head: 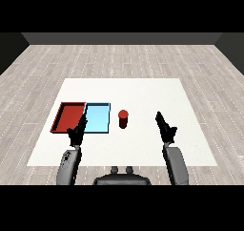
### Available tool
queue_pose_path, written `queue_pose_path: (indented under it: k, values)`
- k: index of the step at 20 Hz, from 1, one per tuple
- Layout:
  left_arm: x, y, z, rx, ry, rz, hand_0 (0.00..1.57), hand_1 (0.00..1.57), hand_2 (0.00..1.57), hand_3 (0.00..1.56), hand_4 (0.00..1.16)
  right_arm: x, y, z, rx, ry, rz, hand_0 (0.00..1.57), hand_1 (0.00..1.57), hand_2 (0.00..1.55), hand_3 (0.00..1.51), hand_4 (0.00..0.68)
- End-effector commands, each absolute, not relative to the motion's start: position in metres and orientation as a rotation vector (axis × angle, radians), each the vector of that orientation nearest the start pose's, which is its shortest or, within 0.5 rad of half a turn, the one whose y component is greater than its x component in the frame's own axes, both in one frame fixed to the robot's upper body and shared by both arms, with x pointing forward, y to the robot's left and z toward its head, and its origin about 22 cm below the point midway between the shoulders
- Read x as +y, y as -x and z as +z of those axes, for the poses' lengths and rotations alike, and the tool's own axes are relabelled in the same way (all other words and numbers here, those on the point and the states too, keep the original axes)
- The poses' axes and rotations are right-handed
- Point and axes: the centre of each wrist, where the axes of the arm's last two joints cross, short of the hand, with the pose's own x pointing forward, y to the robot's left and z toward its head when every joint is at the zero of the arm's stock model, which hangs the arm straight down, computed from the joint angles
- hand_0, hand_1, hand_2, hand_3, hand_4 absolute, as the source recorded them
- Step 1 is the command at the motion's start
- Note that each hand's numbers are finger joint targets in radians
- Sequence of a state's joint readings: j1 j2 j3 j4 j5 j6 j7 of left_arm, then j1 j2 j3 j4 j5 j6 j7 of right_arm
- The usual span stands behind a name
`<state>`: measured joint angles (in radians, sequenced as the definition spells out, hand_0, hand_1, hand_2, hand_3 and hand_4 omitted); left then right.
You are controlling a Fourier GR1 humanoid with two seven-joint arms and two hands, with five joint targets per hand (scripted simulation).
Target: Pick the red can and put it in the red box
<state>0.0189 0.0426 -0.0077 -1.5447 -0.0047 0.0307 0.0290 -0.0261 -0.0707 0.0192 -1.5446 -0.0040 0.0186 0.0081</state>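
A red can (123,119) stands upright on the white table, just right of the light blue tray (97,118). The red tray (69,117) lies at the left, touching the blue one. My right hand (165,128) hovers to the right of the can with a clear gap between them, fingers straight and pointing away from me, holding nothing. My left hand (77,131) is over the near edge where the two trays meet, fingers also straight and holding nothing.
The white table (157,94) stretches behind and to the right of the can. A grey plank floor surrounds it.
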Motion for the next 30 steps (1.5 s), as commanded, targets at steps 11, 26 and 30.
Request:
queue_pose_path:
  k: [11,26,30]
  values:
    - [0.24,-0.256,0.031,-2.013,0.005,-0.013,0.0,0.0,0.0,0.0,0.0,-0.263,-0.258,0.009,-1.913,-0.083,0.059,0.0,0.0,0.0,0.0,0.0]
    - [0.253,-0.247,0.021,-2.039,0.002,-0.018,0.0,0.0,0.0,0.0,0.0,-0.247,-0.273,-0.005,-1.935,-0.09,0.077,0.0,0.0,0.0,0.0,0.0]
    - [0.253,-0.248,0.013,-2.027,-0.029,-0.005,0.0,0.0,0.0,0.0,0.0,-0.241,-0.267,0.006,-1.926,-0.092,0.082,0.0,0.0,0.0,0.0,0.0]
